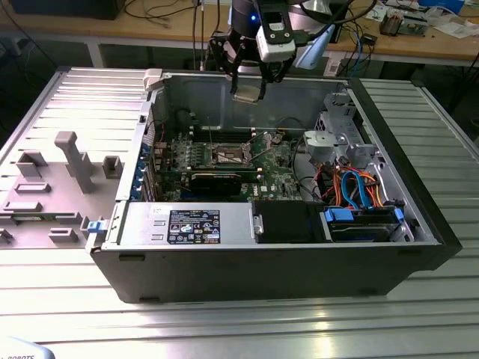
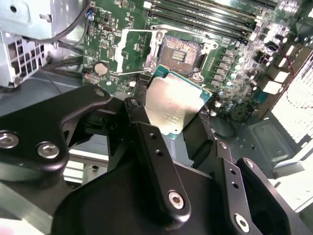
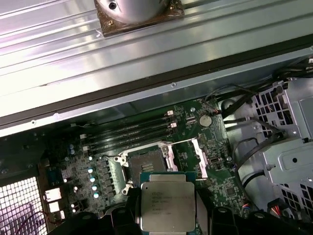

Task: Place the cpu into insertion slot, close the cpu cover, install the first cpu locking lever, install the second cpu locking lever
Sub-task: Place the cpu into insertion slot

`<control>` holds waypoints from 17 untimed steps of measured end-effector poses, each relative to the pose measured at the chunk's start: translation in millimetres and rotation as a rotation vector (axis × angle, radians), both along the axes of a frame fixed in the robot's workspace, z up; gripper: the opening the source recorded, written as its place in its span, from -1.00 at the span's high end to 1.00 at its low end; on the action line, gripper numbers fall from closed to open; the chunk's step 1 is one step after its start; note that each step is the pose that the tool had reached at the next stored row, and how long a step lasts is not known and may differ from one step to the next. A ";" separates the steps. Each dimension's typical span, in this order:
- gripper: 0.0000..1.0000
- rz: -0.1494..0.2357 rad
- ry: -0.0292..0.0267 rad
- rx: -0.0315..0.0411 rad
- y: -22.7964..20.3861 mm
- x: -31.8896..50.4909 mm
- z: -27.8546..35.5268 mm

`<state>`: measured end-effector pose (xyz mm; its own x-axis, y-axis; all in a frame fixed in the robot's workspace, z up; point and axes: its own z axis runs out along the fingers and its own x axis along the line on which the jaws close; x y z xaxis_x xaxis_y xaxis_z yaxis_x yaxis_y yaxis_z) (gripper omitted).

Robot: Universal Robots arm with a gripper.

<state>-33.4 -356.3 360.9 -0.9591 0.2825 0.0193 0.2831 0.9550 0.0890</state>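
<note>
**Inspector:** Exterior view. State of the jaws and position of the part?

**Examiner:** The black gripper (image 1: 248,84) is clenched on the cpu (image 1: 247,93), a small flat square chip with a silvery-grey metal top. It is held up near the rim of the open dark metal computer case (image 1: 262,273). The insertion slot (image 1: 230,155), a square socket with a dark centre and silvery rim on the green board (image 1: 281,168), lies well below the jaws and somewhat off from straight under them. The cpu and the insertion slot are well apart.

**Inspector:** Second wrist view?

**Examiner:** The fingers (image 2: 146,142) grip the cpu (image 2: 176,105) by two opposite edges. The insertion slot (image 2: 182,51) sits beyond the fingertips, past the cpu's far edge, and is uncovered. The cpu cover (image 2: 120,51), a thin silvery square frame plate with a large cut-out, lies folded open to one side of the insertion slot, off the line from jaws to slot.

**Inspector:** First wrist view?

**Examiner:** The finding agrees. The cpu (image 3: 166,205) is between the jaws, the insertion slot (image 3: 146,161) is ahead of the fingertips, and the cpu cover (image 3: 201,156) lies open beside it. Being square, the cpu has no long axis. In my judgement its edges run roughly parallel to the slot's. Placement is not yet done
</note>
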 end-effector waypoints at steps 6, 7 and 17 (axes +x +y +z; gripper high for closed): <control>-0.08 -0.022 0.0000 0.0000 0.0 0.0 -0.3; -0.08 -0.022 0.0000 0.0000 0.0 0.0 -0.3; -0.08 -0.039 0.0000 0.0001 0.0 -0.2 -0.3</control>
